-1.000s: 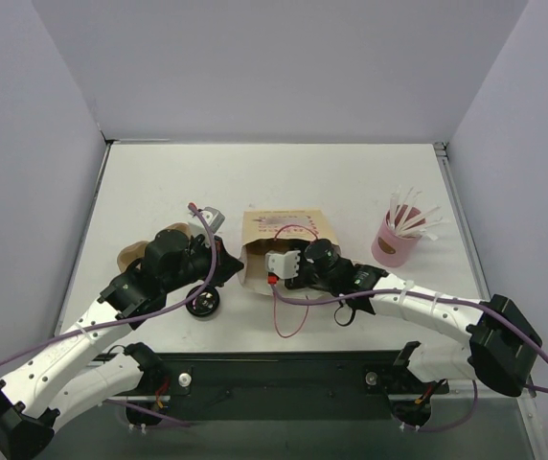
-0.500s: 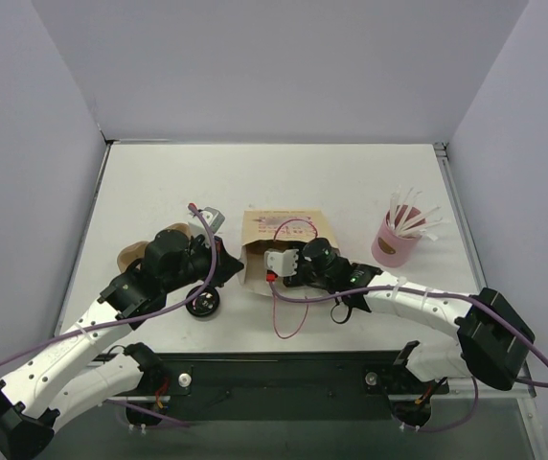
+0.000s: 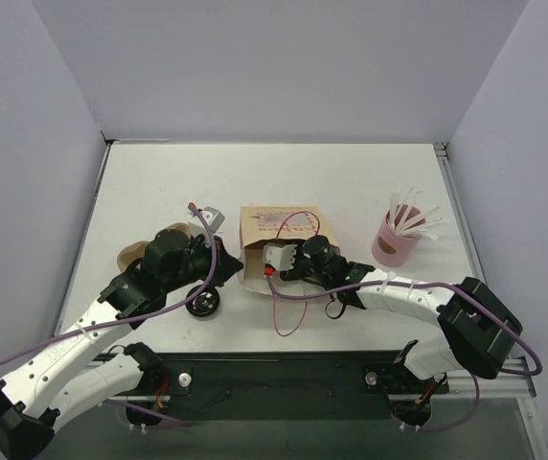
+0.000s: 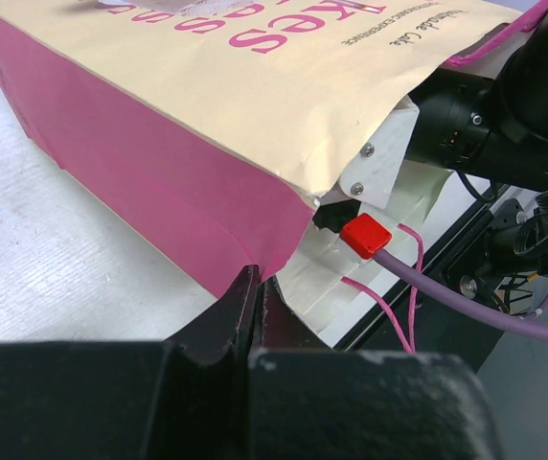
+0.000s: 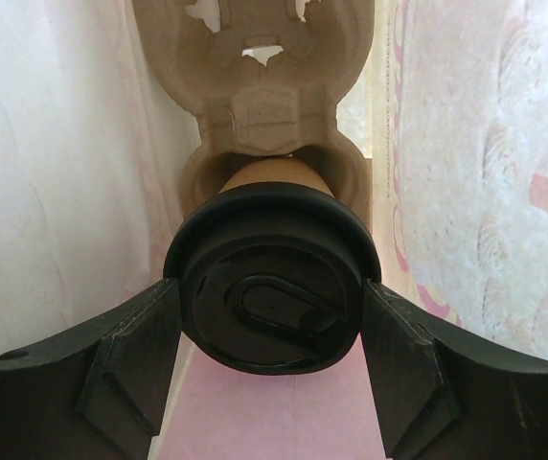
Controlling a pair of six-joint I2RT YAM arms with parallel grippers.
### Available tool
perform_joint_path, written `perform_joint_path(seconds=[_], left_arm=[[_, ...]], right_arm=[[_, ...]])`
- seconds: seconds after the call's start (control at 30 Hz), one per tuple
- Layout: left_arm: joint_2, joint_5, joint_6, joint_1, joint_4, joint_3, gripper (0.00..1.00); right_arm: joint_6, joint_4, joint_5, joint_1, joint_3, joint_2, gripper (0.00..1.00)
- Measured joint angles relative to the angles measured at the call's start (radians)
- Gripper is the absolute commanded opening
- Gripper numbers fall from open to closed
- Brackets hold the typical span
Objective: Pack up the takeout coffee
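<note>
The paper bag (image 3: pixel 279 230) lies on its side, mouth toward me. My right gripper (image 5: pixel 272 292) is inside it, shut on the takeout coffee (image 5: pixel 270 240); a finger (image 5: pixel 130 355) presses each side of its black lid. The cup's base sits in a moulded pulp carrier (image 5: pixel 260 86) deeper in the bag. From above, only the right wrist (image 3: pixel 314 257) shows at the bag's mouth. My left gripper (image 4: pixel 255 280) is shut on the pink lower edge of the bag (image 4: pixel 140 182) at its mouth, and from above it (image 3: pixel 228 271) sits at the bag's left corner.
A loose black lid (image 3: pixel 204 304) lies beside the left arm. A brown pulp carrier sits partly hidden behind that arm. A pink cup of white stirrers (image 3: pixel 396 240) stands at the right. The bag's pink string handle (image 3: pixel 288 321) loops toward the near edge.
My right arm has pushed further left into the bag with the coffee. The left arm and bag edge have stayed put.
</note>
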Motion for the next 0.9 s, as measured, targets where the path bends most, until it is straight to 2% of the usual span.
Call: perform_joint_path(seconds=[0.33, 0.63, 0.9], left_arm=[[0.01, -0.003, 0.0, 0.0, 0.0, -0.003, 0.0], [0.014, -0.004, 0.0, 0.0, 0.0, -0.005, 0.0], [0.015, -0.004, 0.0, 0.0, 0.0, -0.006, 0.0]], right_arm=[[0.004, 0.062, -0.003, -0.012, 0.0, 0.039, 0.57], [0.007, 0.06, -0.005, -0.018, 0.021, 0.062, 0.58], [0.009, 0.061, -0.005, -0.018, 0.042, 0.089, 0.64]])
